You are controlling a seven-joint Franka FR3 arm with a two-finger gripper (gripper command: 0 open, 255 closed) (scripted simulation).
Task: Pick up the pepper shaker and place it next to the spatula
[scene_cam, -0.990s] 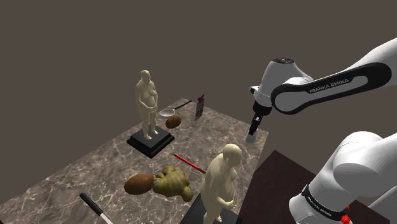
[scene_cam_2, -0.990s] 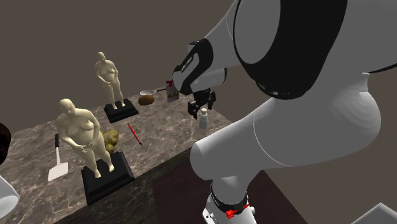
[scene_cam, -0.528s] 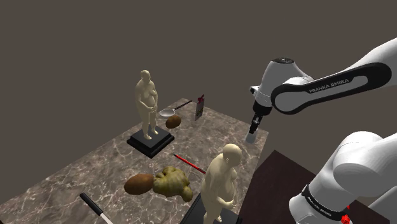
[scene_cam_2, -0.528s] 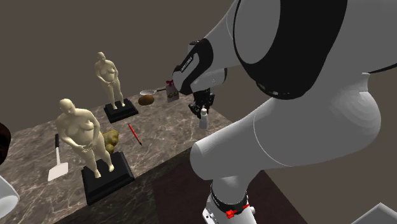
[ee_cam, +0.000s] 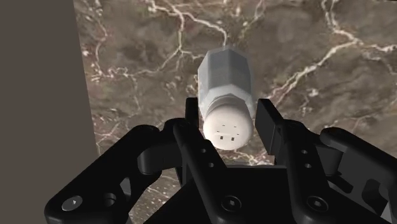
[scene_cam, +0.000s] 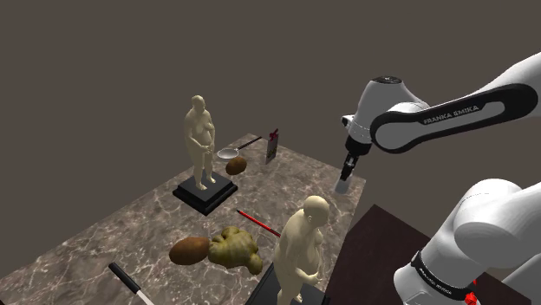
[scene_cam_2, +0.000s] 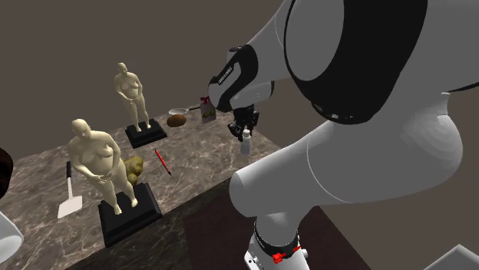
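Observation:
The pepper shaker (ee_cam: pixel 226 95) is a small white faceted bottle with a holed cap, and the black fingers (ee_cam: pixel 267 121) clasp it on both sides just below that cap. My gripper (scene_cam: pixel 348 167) is shut on it, pointing down over the marble table's (scene_cam: pixel 156 217) corner by the stand. The shaker (scene_cam: pixel 344 182) hangs upright under the hand, at or just above the tabletop. In the second exterior view the gripper (scene_cam_2: pixel 244 129) holds the shaker (scene_cam_2: pixel 246 143) at the table's right edge. The spatula (scene_cam_2: pixel 71 195), dark-handled with a white blade, lies far off at the opposite end, its handle (scene_cam: pixel 130 282) showing in the shoulder view.
Two tan figure statues on black bases stand on the table, one at the back (scene_cam: pixel 203 152) and one near the front edge (scene_cam: pixel 302 251). Between them lie a red pen (scene_cam: pixel 257 223), a knobbly root (scene_cam: pixel 234 247) and a brown potato (scene_cam: pixel 189 250). A small pan (scene_cam: pixel 231 152) and card (scene_cam: pixel 272 145) sit at the back.
The fingers, open around the shaker a second ago, have closed onto it. The arm has barely moved; the shaker sits a touch higher.

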